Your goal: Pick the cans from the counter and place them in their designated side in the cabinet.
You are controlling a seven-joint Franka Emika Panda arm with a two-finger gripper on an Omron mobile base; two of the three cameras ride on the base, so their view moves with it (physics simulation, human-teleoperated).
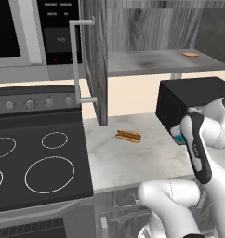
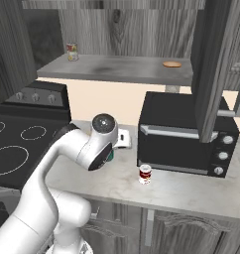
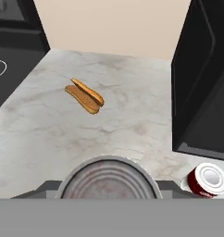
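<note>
My gripper [image 3: 108,187] is shut on the teal can [image 3: 108,178], whose silver top shows between the fingers [image 3: 44,187] in the hand view. A strip of the teal can [image 1: 179,138] shows by the hand above the counter [image 1: 128,158], and the same teal can [image 2: 110,156] peeks from behind the arm in the right base view. The red can [image 2: 145,174] with a white band stands upright on the counter [image 2: 181,191] in front of the black oven; the red can [image 3: 207,181] lies right of the gripper. The cabinet shelf [image 2: 117,69] hangs above, its door [image 1: 96,69] open.
A hot dog [image 1: 128,135] lies mid-counter. The black oven [image 2: 186,134] stands at the right, the stovetop [image 1: 35,162] at the left, the microwave [image 1: 16,37] above it. On the shelf sit a small red-and-yellow tin [image 2: 71,51] and a flat brown disc [image 2: 172,64].
</note>
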